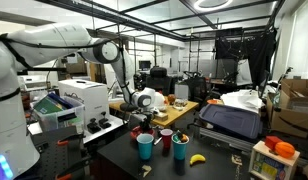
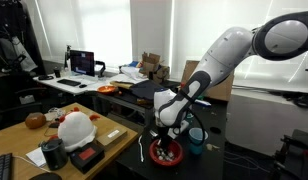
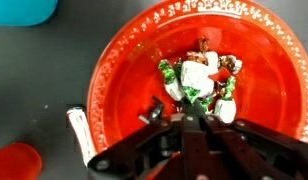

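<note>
A red bowl [image 3: 114, 60] with a patterned rim holds a small heap of candies [image 3: 199, 75] in green, white and brown wrappers. In the wrist view my gripper [image 3: 191, 112] reaches down into the bowl. Its fingers are pressed together, with a green wrapper pinched at their tips at the near edge of the heap. In an exterior view the gripper [image 2: 166, 135] points straight down into the red bowl [image 2: 166, 153] on the dark table. Another exterior view shows the gripper [image 1: 144, 120] low over the same spot.
A white marker [image 3: 81, 135] lies left of the bowl, next to a red cup [image 3: 16, 160] and a blue cup [image 3: 24, 10]. Cups [image 1: 145, 146] and a banana [image 1: 197, 158] stand nearby. A white printer [image 1: 79, 100] and a wooden table [image 1: 179, 108] lie behind.
</note>
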Controlling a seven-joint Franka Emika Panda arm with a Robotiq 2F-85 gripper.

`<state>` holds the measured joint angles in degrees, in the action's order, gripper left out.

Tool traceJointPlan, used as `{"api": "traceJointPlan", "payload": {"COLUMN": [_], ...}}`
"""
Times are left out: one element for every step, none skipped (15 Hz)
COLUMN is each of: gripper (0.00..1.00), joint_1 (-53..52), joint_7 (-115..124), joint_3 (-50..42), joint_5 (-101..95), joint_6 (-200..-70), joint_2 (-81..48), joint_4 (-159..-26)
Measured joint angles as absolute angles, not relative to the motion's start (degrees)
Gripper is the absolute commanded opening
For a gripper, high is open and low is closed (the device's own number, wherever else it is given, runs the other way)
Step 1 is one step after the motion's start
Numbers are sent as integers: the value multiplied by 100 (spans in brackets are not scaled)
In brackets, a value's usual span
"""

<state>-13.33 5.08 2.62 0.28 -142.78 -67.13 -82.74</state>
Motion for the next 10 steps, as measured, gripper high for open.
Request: {"api": "traceJointPlan", "payload": {"gripper": [0,0,0,0,0,0,0,0,0,0], "joint_1": [-1329,-1323,-1318,-1315,-1312,-1311,-1311,-1310,-1309,-1309], "joint_7": [458,412,356,328,297,258,246,241,240,240], "joint_3": [289,318,344,368,386,395,396,396,396,396], "joint_5": [28,28,28,28,28,28,28,28,28,27], "joint_6": [-14247,-14218,-14182,-14144,-14109,-14086,-14074,-14068,-14067,-14066], "joint_2": [-6713,-6713,-6713,-6712,-6712,-6710,-6703,-6694,-6681,-6665], "joint_4": [-8265,-8255,-8241,-8229,-8219,-8212,-8211,-8210,-8210,-8210]}}
